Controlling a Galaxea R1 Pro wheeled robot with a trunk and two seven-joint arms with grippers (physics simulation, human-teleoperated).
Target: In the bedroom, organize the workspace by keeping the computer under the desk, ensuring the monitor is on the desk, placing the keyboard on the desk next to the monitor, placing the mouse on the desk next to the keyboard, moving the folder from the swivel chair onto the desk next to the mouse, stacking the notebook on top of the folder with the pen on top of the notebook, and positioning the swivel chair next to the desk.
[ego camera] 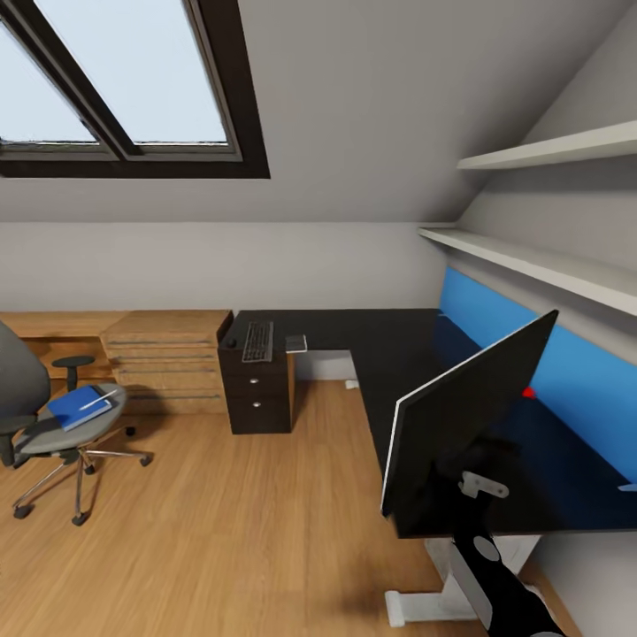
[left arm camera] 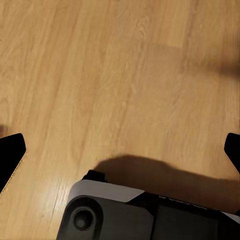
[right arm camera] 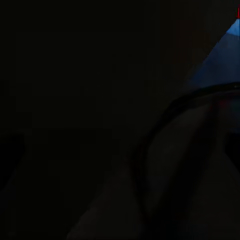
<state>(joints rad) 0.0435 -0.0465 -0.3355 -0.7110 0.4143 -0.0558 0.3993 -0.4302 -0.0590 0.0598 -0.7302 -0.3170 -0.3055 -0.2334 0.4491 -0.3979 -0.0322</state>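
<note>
**Workspace inventory: monitor tilted over the near table end, folder on the chair**

1. The monitor [ego camera: 469, 411]: we log it as a wide black screen, strongly tilted, over the near right end of the table [ego camera: 372, 341]. A red dot shows beside its far edge. The right arm [ego camera: 495, 566] rises from below to its back, a pale bracket touching the panel. In the right wrist view we see almost only darkness with a sliver of blue, so we cannot tell how the right jaws stand or whether they hold anything.

2. The keyboard [ego camera: 257, 341]: flat on the far left end of the table, above the black drawer unit [ego camera: 258, 394].

3. The mouse [ego camera: 232, 341]: small dark dome just beside the keyboard's left edge.

4. The notebook [ego camera: 295, 342]: grey slab just beside the keyboard's right edge.

5. The folder [ego camera: 78, 407]: bright blue, lying on the seat of the swivel chair [ego camera: 40, 416], with the pen [ego camera: 97, 399], a thin white stick, on top of it. The chair stands on the wooden floor [ego camera: 248, 522], well apart from the table.

6. Left jaws: in the left wrist view we see two dark fingertips [left arm camera: 11, 155] spread wide apart above bare floor, holding nothing.

7. Surroundings: a wooden dresser [ego camera: 168, 358] left of the drawer unit, a blue wall panel [ego camera: 566, 380] behind the table, white shelves [ego camera: 540, 261] above, a skylight [ego camera: 124, 80].
</note>
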